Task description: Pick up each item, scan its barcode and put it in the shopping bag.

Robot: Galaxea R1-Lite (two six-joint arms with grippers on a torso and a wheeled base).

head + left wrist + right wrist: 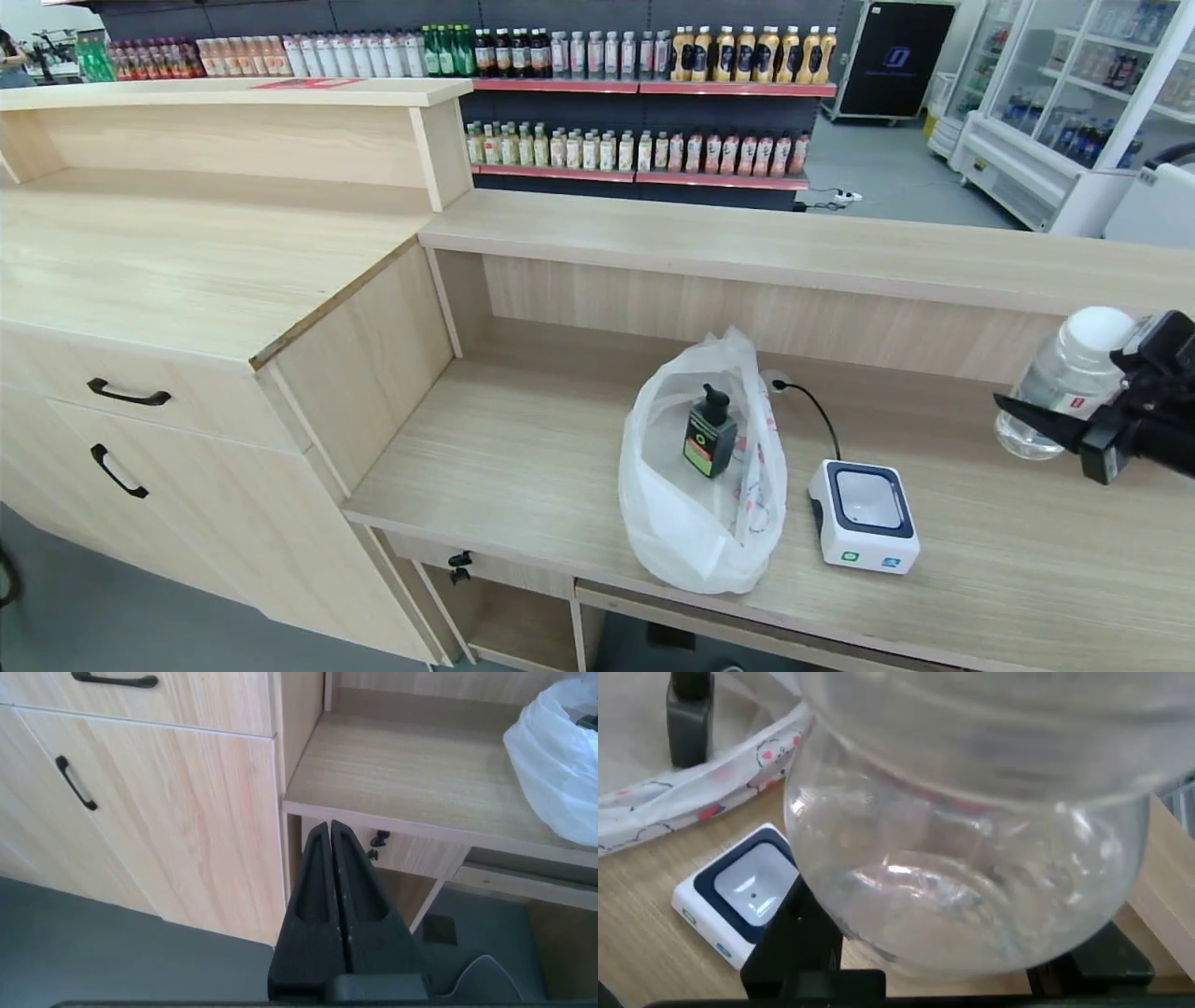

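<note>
A clear plastic jar with a white lid hangs above the right end of the counter, tilted, with my right gripper shut on it. Its transparent round body looms close in the right wrist view. The white barcode scanner lies on the counter to the jar's left, also seen as the scanner. A white plastic shopping bag stands open beside it, holding a dark pump bottle. My left gripper is shut and empty, high in front of the counter's left part.
A black cable runs from the scanner to the back wall of the counter. A taller cabinet with drawers stands to the left. Store shelves of bottles and a fridge lie beyond the counter.
</note>
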